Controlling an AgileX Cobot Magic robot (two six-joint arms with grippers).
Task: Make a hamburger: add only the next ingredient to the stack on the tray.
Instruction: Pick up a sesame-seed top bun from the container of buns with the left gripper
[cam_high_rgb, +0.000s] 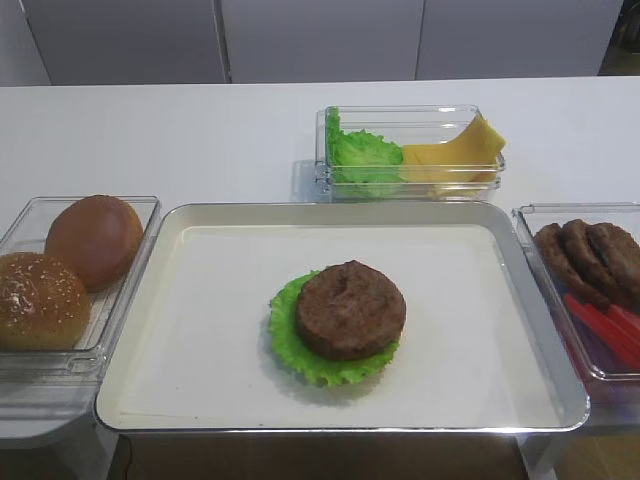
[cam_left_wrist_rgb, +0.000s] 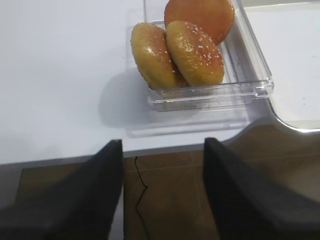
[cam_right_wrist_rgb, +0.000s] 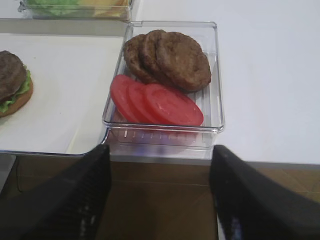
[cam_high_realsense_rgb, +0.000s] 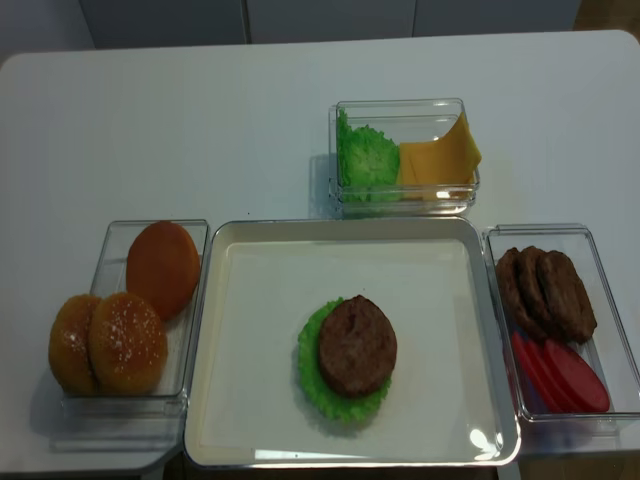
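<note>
Both grippers spread wide and empty, before the bun top is added.
Left gripper (cam_left_wrist_rgb: 162, 187), lower centre of its wrist view, hangs below the sesame bun top (cam_left_wrist_rgb: 195, 52) in the clear box (cam_left_wrist_rgb: 260, 87); right gripper (cam_right_wrist_rgb: 160, 192) grasps nothing. Patty on lettuce (cam_high_rgb: 338, 322) sits centre-frame on the tray (cam_high_rgb: 340, 212).

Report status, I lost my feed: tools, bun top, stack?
Both tools open, empty. Seeded bun top in its box. Patty on lettuce on tray, nothing blocking.
</note>
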